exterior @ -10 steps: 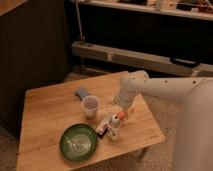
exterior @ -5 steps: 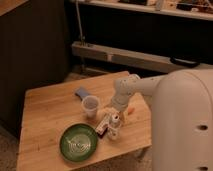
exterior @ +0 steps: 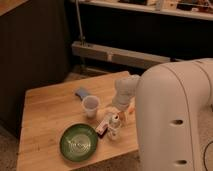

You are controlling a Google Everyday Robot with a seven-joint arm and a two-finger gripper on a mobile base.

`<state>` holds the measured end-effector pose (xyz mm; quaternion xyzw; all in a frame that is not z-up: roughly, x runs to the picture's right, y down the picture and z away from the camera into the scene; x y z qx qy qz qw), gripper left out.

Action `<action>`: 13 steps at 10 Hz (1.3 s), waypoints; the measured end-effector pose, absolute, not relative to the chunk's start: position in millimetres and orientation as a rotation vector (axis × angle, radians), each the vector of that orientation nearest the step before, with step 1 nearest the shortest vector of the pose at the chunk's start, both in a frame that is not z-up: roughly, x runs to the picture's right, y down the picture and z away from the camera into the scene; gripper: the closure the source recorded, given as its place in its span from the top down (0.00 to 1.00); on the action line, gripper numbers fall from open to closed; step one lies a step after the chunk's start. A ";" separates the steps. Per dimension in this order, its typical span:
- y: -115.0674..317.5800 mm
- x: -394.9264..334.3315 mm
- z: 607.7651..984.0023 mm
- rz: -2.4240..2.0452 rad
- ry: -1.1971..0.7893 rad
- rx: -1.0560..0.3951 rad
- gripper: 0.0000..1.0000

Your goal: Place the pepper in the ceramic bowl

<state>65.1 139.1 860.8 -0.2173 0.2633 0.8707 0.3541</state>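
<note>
The ceramic bowl (exterior: 78,143), dark green with pale rings inside, sits on the wooden table (exterior: 45,112) near its front edge. The pepper (exterior: 116,120) shows as a small orange spot just right of the bowl, above a small white bottle (exterior: 114,132) and next to a red-and-white box (exterior: 103,128). My gripper (exterior: 118,113) points down from the white wrist (exterior: 125,90), right over the pepper. I cannot tell whether it touches the pepper. The bowl is empty.
A translucent white cup (exterior: 90,106) stands behind the bowl, with a blue object (exterior: 81,93) lying behind it. My arm's large white body (exterior: 172,120) hides the table's right side. A dark cabinet and a metal rail (exterior: 115,54) stand behind the table.
My arm's white body has swung nearer the camera and now fills much more of the right side. The gripper stays over the pepper and bottle. The bowl and cup have not moved.
</note>
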 end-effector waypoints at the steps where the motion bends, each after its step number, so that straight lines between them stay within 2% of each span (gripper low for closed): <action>1: 140.3 68.9 865.7 2.270 0.642 -0.577 0.80; 5: 136.4 80.4 876.2 2.276 0.577 -0.562 0.80; 9: 134.8 79.6 891.3 2.215 0.627 -0.559 0.80; 11: 137.0 77.7 898.2 2.182 0.647 -0.569 0.66; 13: 139.3 76.4 902.4 2.164 0.659 -0.580 0.46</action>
